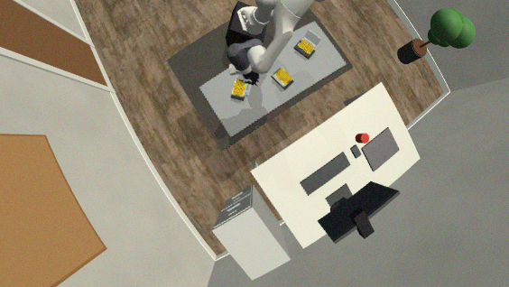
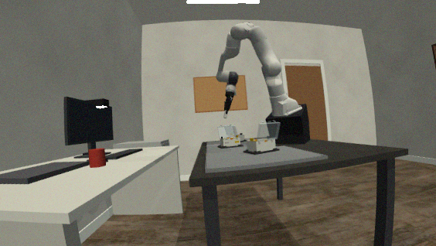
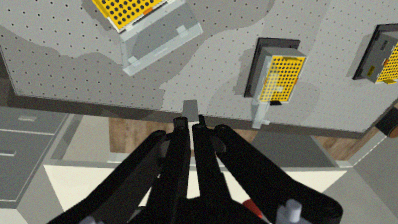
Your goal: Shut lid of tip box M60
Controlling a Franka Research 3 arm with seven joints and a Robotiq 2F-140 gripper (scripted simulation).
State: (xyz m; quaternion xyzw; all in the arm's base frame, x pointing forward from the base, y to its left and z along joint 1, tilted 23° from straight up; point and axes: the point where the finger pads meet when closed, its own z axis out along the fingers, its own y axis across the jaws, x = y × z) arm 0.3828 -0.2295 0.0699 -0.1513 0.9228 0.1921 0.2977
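Observation:
Three tip boxes with yellow inserts stand on the grey perforated mat [image 1: 275, 78], all with lids open. In the overhead view they are a near-left box [image 1: 240, 88], a middle box [image 1: 282, 77] and a far-right box [image 1: 307, 46]. The ID stickers are too small to read, so I cannot tell which is M60. My gripper [image 3: 191, 110] is shut and empty. It hangs well above the mat beside the near-left box [image 2: 229, 139], fingertips pointing down [image 2: 226, 113]. In the wrist view that box [image 3: 145, 20] is at the top left, the middle box [image 3: 277, 75] at the right and the third [image 3: 382, 60] at the right edge.
The mat lies on a dark table [image 2: 301, 155]. The arm's black base [image 2: 291, 125] stands at the table's rear. A white desk [image 1: 336, 164] with a monitor, keyboard and red cup [image 1: 362, 137] stands beside the table. A plant [image 1: 444, 32] stands in the corner.

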